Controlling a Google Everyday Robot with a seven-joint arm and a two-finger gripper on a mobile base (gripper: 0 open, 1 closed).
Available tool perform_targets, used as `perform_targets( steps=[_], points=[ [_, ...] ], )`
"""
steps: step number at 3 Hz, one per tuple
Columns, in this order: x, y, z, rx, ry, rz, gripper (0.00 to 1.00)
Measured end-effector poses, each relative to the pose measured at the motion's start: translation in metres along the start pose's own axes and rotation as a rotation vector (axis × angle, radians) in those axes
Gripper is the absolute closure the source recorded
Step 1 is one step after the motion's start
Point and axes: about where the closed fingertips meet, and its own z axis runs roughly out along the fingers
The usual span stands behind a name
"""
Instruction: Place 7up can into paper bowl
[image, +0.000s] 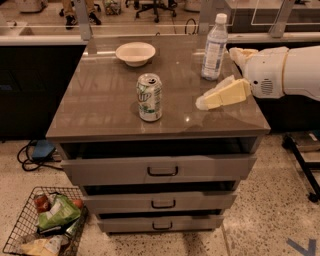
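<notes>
Camera view, one 7up can (149, 97), one paper bowl (135, 59), hand (214, 99) at right

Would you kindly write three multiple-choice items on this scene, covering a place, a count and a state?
1. The robot's cream gripper is: A) right of the white-and-green aluminium 7up can; B) left of it; C) on the floor.
2. Dark drawer handles showing: A) one; B) three; C) five.
3. The 7up can is: A) tipped over; B) upright; C) crushed.
Answers: 1 A, it hangs over the right side of the grey tabletop; 2 B, stacked one above another; 3 B, silver top up, apart from the round off-white paper bowl.
</notes>
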Motion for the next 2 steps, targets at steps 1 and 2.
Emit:
perform_targets(
  steps=[1,2],
  points=[
    [0.0,0.002,0.004,-0.004,-0.008,0.001,0.0],
    [0.002,0.011,0.027,-0.017,-0.054,0.005,0.0]
  ],
)
